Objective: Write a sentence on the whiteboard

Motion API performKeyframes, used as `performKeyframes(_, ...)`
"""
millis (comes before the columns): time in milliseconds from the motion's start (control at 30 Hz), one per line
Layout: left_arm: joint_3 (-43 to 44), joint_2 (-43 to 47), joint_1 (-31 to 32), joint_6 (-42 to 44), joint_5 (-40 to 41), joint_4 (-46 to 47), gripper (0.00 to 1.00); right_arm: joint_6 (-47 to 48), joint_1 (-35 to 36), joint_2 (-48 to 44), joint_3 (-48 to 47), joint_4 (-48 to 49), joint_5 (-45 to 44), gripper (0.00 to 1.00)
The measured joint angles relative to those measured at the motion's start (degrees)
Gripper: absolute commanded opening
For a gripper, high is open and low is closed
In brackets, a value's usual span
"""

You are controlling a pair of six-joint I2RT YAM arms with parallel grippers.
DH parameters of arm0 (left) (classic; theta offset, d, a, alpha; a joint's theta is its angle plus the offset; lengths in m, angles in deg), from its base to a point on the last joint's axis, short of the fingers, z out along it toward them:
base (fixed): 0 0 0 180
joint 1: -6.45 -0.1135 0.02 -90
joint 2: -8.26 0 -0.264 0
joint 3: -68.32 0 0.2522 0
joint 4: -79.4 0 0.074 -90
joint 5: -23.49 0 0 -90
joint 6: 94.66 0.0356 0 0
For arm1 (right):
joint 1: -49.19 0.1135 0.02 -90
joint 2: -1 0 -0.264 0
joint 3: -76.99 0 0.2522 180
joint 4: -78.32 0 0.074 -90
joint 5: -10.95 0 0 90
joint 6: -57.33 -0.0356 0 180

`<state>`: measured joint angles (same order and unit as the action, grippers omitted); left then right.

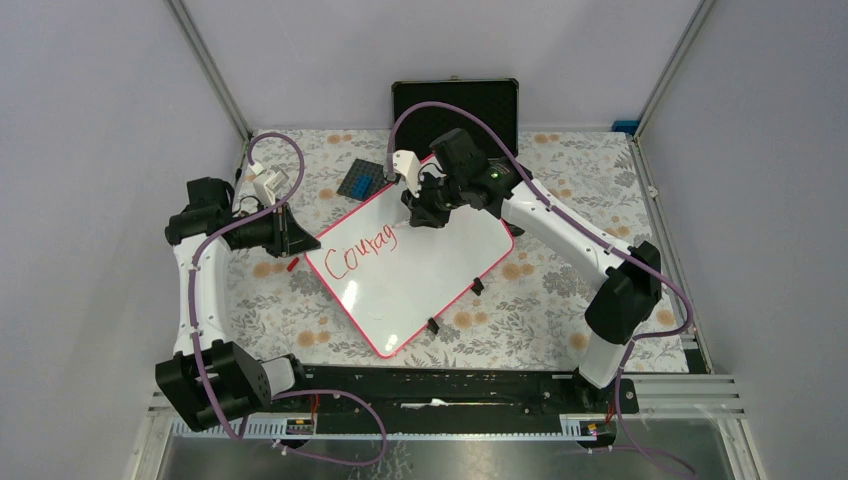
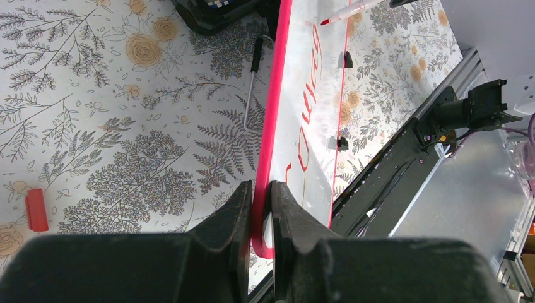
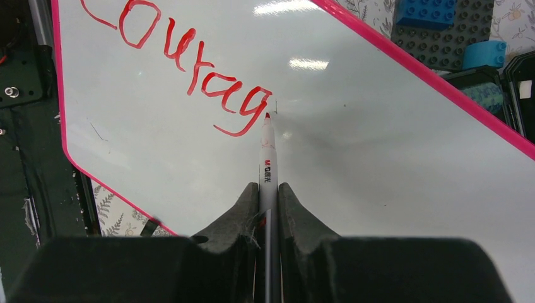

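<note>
Your right jaws clamp the marker point(image 3: 267, 158), tip at the "g"; pressing too hard could skid it or smear the red ink, and the whiteboard point(image 1: 430, 270) could shift if your left jaws, pinching its pink frame, slip. It lies diagonally mid-frame on the tabletop point(image 1: 560, 290), glossy white, the sentence point(image 1: 362, 250) reading only "Courag".

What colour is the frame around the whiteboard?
Bright pink-red, a thin band edging the whiteboard; clearest in the left wrist view.
</note>
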<state>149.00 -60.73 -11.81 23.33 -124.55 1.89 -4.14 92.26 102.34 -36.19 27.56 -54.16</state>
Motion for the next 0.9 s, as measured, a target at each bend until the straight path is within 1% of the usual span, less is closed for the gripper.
performKeyframes(900,0.00,0.00,0.00,0.02,0.04,0.24,0.00,0.76,-1.49,0.72,0.00,-0.02,-0.87,0.00)
